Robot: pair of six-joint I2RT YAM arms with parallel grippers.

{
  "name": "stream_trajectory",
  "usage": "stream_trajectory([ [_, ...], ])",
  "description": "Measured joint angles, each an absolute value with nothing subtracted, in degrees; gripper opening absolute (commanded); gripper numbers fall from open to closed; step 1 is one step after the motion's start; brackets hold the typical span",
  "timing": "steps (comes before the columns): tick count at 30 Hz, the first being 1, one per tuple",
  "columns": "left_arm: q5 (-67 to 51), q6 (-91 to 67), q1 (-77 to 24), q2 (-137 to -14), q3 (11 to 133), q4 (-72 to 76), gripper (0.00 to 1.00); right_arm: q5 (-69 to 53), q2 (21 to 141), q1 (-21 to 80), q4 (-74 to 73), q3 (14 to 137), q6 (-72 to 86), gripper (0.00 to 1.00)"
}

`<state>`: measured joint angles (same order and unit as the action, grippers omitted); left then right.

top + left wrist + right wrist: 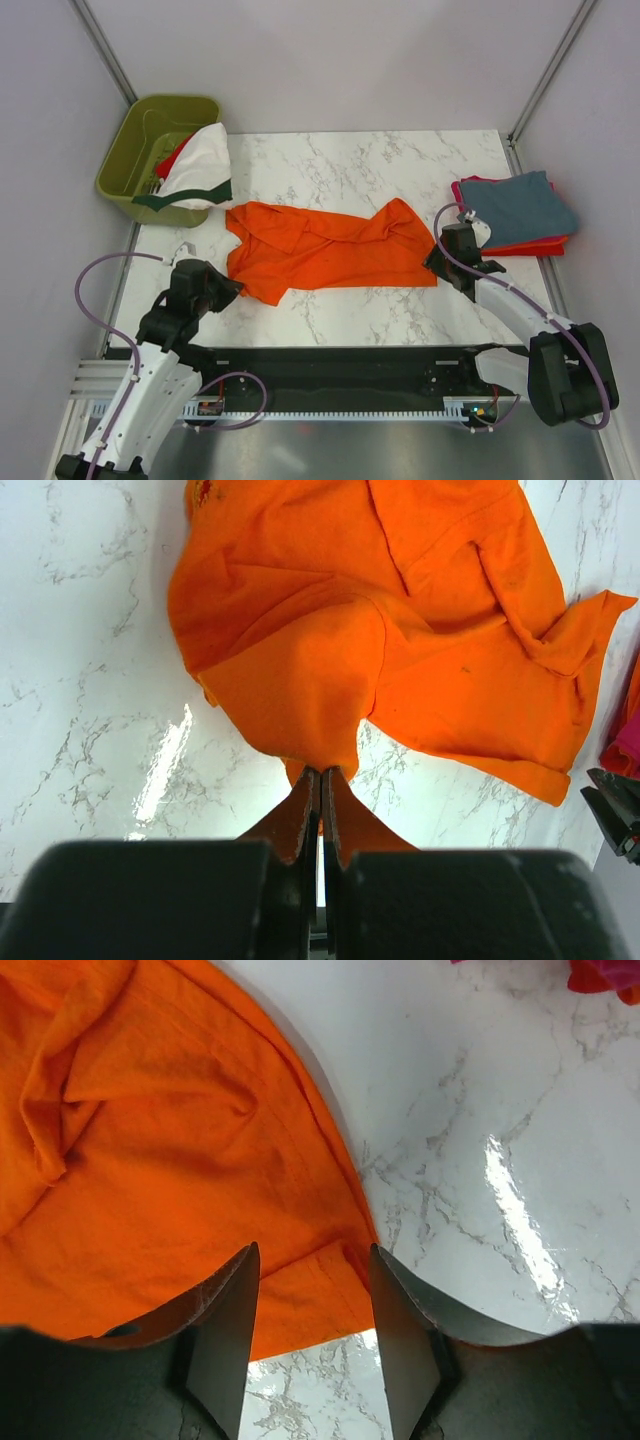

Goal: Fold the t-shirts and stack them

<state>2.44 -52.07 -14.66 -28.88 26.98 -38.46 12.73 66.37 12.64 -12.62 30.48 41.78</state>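
An orange t-shirt (330,248) lies crumpled across the middle of the marble table. My left gripper (232,289) is shut on the shirt's near left corner; in the left wrist view its jaws (322,772) pinch the orange cloth (400,620). My right gripper (432,262) is open over the shirt's near right corner; in the right wrist view the orange hem (300,1300) lies between the two fingers (232,1310). A folded stack, slate blue-grey shirt (525,207) on red and magenta ones, lies at the right. A white shirt with dark green trim (200,165) hangs over the bin's edge.
An olive-green bin (150,140) stands at the far left corner with a red shirt (172,157) inside. Grey walls and metal posts enclose the table (380,165). A black rail runs along the near edge.
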Motion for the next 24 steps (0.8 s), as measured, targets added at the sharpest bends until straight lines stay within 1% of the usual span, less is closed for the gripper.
stream_trajectory([
  [3, 2.46, -52.07, -14.66, -28.88, 26.98, -38.46, 0.02, 12.95, 66.06, 12.64, -14.20, 30.39, 42.48, 0.51],
  [4, 2.46, -52.07, -14.63, -28.88, 26.98, -38.46, 0.02, 12.97, 65.60, 12.64, -14.57, 30.26, 42.70, 0.46],
  [6, 2.46, -52.05, -14.63, -28.88, 27.00, -38.46, 0.02, 12.97, 64.16, 12.64, -14.76, 29.65, 43.16, 0.45],
  [11, 2.48, -52.05, -14.63, -29.39, 27.05, -38.46, 0.02, 11.77, 62.35, 12.64, -15.40, 28.45, 43.33, 0.45],
  [15, 2.59, -52.03, -14.63, -29.58, 27.09, -38.46, 0.02, 10.76, 62.33, 12.64, -15.55, 27.24, 43.92, 0.48],
  [18, 2.66, -52.03, -14.63, -29.58, 27.24, -38.44, 0.02, 10.85, 62.41, 12.64, -15.97, 26.85, 44.14, 0.48],
  [23, 2.68, -52.03, -14.66, -29.61, 27.57, -38.41, 0.02, 11.35, 65.45, 12.64, -15.22, 27.35, 43.42, 0.43],
  [24, 2.68, -52.03, -14.66, -29.61, 27.59, -38.41, 0.02, 11.42, 66.65, 12.64, -15.07, 27.75, 43.16, 0.40],
])
